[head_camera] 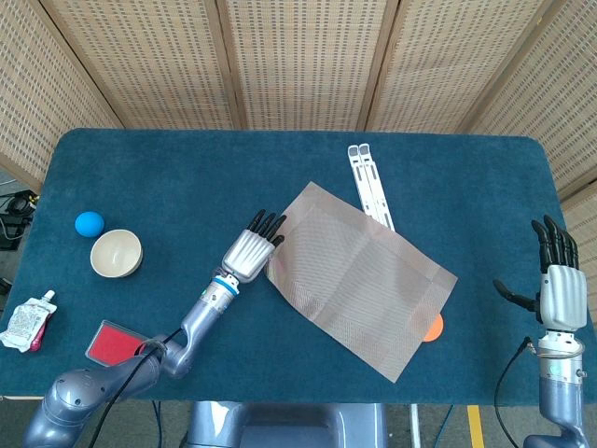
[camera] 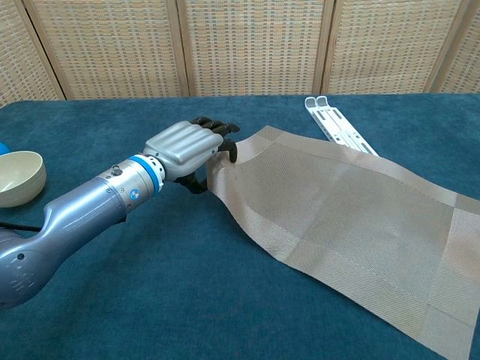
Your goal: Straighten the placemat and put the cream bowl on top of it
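Observation:
The woven grey-beige placemat (head_camera: 364, 275) (camera: 345, 225) lies skewed across the middle of the blue table, its long side running down to the right. My left hand (head_camera: 254, 250) (camera: 191, 150) pinches the mat's near-left edge, thumb underneath, and that edge is curled up off the cloth. The cream bowl (head_camera: 116, 253) (camera: 16, 178) stands upright and empty far to the left, apart from the hand. At the table's right edge my right hand (head_camera: 562, 280) hovers with fingers spread and holds nothing; the chest view does not show it.
A white folding rack (head_camera: 371, 187) (camera: 337, 124) lies behind the mat, touching its far edge. An orange disc (head_camera: 432, 327) peeks out under the mat's right corner. A blue ball (head_camera: 89, 223), a red card (head_camera: 112, 341) and a pouch (head_camera: 26, 322) sit at the left.

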Robot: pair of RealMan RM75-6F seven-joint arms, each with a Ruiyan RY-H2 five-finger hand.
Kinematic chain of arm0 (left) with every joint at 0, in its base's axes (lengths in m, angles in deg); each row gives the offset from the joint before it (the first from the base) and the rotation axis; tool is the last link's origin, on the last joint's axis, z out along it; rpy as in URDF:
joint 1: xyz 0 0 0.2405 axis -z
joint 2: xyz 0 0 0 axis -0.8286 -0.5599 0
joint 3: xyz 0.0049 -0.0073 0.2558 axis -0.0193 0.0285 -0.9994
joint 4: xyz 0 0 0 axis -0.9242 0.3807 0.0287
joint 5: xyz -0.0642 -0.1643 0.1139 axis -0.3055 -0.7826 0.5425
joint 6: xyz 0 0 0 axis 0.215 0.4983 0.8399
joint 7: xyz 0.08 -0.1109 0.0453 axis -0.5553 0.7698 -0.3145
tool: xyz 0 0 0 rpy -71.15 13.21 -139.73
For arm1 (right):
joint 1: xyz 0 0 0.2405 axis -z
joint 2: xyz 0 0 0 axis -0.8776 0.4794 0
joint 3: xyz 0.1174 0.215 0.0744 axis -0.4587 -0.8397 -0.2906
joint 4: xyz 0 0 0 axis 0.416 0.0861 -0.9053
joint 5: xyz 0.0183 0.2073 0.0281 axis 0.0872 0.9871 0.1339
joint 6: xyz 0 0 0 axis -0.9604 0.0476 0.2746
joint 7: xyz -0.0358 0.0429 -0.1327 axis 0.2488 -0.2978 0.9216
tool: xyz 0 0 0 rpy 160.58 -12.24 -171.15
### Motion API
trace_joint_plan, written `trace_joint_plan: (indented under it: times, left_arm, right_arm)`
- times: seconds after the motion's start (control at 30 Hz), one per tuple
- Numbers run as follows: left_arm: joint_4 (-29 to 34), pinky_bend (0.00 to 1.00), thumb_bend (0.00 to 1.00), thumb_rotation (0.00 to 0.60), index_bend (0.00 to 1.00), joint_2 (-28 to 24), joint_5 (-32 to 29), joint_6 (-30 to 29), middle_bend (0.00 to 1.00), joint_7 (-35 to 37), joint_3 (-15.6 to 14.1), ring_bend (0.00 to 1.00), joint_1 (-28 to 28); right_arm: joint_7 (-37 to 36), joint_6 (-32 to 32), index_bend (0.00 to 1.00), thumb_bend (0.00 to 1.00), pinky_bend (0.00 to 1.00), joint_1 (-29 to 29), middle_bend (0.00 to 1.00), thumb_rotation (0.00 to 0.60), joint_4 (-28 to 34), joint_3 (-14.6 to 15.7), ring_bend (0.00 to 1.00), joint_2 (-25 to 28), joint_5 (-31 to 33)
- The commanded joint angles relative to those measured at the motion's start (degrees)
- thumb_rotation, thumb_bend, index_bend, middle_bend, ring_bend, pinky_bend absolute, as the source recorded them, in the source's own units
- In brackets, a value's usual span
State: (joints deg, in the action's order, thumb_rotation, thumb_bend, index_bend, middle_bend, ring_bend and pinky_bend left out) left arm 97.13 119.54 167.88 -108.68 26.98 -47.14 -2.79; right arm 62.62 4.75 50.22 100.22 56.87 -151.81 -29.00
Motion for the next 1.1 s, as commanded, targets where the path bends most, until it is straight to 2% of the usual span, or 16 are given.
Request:
trace_joint_plan:
  times: [0.03, 0.13, 0.23, 0.53, 0.73, 0.83, 1.1]
  left_arm:
    - [-1.2, 0.00, 0.48, 0.600, 0.48, 0.8, 1.0, -0.9, 0.00, 1.5, -0.3, 0.00, 0.2]
    - [-1.7, 0.00, 0.48, 0.600, 0.57, 1.0, 1.4, -1.1, 0.00, 2.2, -0.4, 0.00, 0.1]
    - [-2.0, 0.00, 0.51, 0.600, 0.62, 1.0, 1.7, -1.4, 0.00, 2.6, -0.6, 0.00, 0.0]
    - [0.5, 0.00, 0.54, 0.600, 0.65, -1.0, 3.1, -3.9, 0.00, 3.0, -1.3, 0.00, -1.6]
    - [7.3, 0.00, 0.54, 0.600, 0.65, -5.5, 4.3, -7.4, 0.00, 1.1, -2.7, 0.00, -4.6]
    - [13.1, 0.00, 0.54, 0.600, 0.66, -9.5, 5.0, -10.0, 0.00, -1.4, -4.9, 0.00, -8.0]
    - [25.4, 0.00, 0.54, 0.600, 0.64, -16.6, 4.9, -10.8, 0.00, -6.8, -8.4, 0.00, -12.6]
  right_arm:
    - [-0.1, -0.1, 0.09, 0.26, 0.00, 0.0, 0.00, 0.600, 0.0, 0.0, 0.00, 0.0, 0.1]
    - [-0.2, -0.2, 0.09, 0.26, 0.00, 0.0, 0.00, 0.600, 0.1, 0.0, 0.00, 0.1, 0.1]
    - [-0.2, -0.1, 0.09, 0.26, 0.00, 0.0, 0.00, 0.600, 0.1, 0.0, 0.00, 0.1, -0.1]
    - [-0.2, 0.4, 0.10, 0.26, 0.00, 0.1, 0.00, 0.600, 0.6, 0.3, 0.00, 0.3, -0.8]
    - [0.1, 1.2, 0.10, 0.26, 0.00, 0.3, 0.00, 0.600, 1.5, 0.7, 0.00, 0.5, -1.8]
    - [0.8, 1.8, 0.10, 0.26, 0.00, 0.4, 0.00, 0.600, 2.5, 1.3, 0.00, 0.6, -2.8]
    - [2.7, 2.4, 0.10, 0.26, 0.00, 0.6, 0.00, 0.600, 4.3, 2.4, 0.00, 0.5, -4.2]
